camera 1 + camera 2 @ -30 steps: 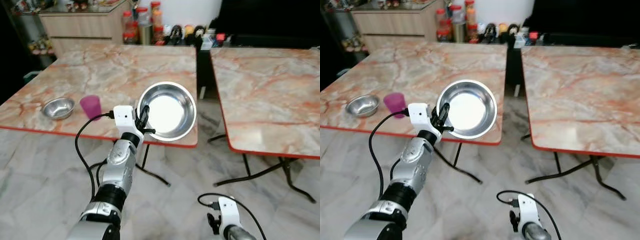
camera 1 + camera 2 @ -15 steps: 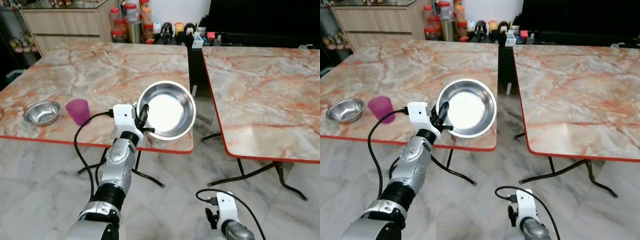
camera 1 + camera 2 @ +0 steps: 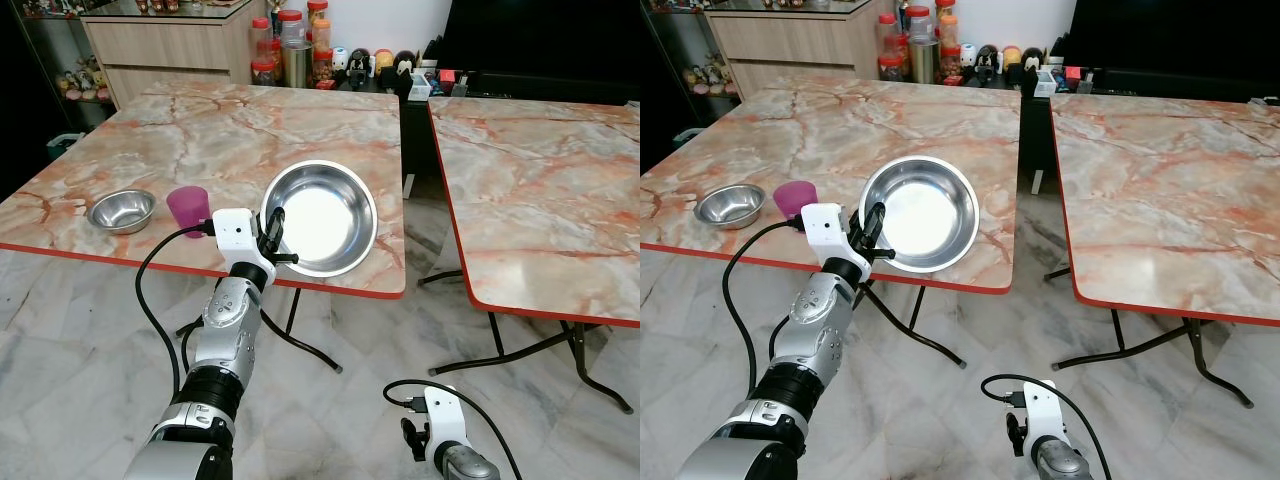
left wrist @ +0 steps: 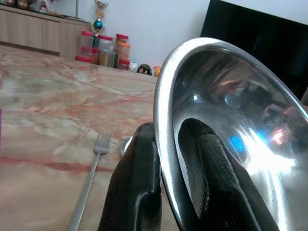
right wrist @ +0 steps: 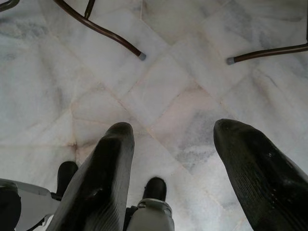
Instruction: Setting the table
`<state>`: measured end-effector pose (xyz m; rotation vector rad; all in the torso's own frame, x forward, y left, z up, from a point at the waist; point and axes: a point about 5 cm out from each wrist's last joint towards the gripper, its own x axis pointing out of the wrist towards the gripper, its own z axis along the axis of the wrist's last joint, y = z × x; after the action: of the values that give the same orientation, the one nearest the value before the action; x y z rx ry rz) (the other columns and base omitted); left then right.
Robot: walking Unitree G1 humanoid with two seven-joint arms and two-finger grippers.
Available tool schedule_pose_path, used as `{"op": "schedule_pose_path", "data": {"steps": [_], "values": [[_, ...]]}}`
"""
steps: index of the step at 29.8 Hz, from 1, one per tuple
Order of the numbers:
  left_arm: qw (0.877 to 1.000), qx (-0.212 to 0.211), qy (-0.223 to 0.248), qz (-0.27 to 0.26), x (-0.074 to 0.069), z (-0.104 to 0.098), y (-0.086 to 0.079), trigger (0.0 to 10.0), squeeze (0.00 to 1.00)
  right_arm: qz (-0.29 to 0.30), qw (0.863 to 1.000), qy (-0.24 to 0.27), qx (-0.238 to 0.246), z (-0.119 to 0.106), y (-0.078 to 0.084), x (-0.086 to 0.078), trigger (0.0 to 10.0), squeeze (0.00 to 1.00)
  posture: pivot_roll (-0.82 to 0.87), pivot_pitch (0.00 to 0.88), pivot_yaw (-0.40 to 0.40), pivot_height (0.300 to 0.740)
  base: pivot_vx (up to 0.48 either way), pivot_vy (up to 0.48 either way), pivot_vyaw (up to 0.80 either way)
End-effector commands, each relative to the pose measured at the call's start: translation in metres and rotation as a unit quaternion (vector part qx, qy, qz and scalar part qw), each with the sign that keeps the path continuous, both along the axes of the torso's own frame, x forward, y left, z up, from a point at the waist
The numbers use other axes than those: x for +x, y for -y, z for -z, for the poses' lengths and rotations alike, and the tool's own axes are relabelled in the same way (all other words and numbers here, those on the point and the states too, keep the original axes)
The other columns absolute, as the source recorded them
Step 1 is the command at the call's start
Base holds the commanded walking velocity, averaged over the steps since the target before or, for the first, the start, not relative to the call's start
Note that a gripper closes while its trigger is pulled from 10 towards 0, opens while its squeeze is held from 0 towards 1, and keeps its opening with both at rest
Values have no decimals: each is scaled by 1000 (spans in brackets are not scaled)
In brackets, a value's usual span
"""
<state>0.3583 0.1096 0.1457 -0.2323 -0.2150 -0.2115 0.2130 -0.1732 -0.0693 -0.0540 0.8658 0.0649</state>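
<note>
Marble floor and two marble-topped tables with red edges made up the scene, with a low cabinet of jars and bottles [image 3: 295, 55] against the back wall. At the near edge of the left table [image 3: 220, 120], toward its right corner, the big steel bowl [image 3: 320, 218] was held tilted above the surface, its rim pinched between the two black fingers [image 4: 139, 187] of the left gripper [image 3: 272, 232], one finger inside the rim and one outside. Whether the bowl's lower rim touched the tabletop could not be told. Just left of the bowl a fork [image 4: 91, 180] lay flat on the table, with what looked like a spoon tip beside it. Further along the same near edge, toward the left corner, stood a purple cup [image 3: 187, 210] and next to it a small steel bowl [image 3: 121, 210], close together but apart.

The right gripper [image 5: 175, 171] hung idle low over the floor, fingers spread wide and empty.

The step in hand seemed to be placing the big bowl. The next move would likely call for levelling it, lowering it flat onto bare marble clear of the fork and the edge, then parting the fingers to free the rim.
</note>
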Motion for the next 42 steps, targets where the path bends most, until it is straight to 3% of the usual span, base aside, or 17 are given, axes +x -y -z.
{"op": "schedule_pose_path", "data": {"steps": [1,9,42], "values": [[1000,2,13,-2,0,-6,-1,10000,0,-9,1000,2,-8,0,1,0,10000,0,63,38,-22,715,0,0,0],[1000,3,14,-3,1,-6,-2,10000,0,11,1000,3,10,0,0,0,10000,0,62,38,-22,715,0,0,0],[1000,5,17,-3,0,-7,-2,10000,0,1,1000,2,8,-1,-1,1,10000,0,61,32,-22,715,0,-413,0]]}}
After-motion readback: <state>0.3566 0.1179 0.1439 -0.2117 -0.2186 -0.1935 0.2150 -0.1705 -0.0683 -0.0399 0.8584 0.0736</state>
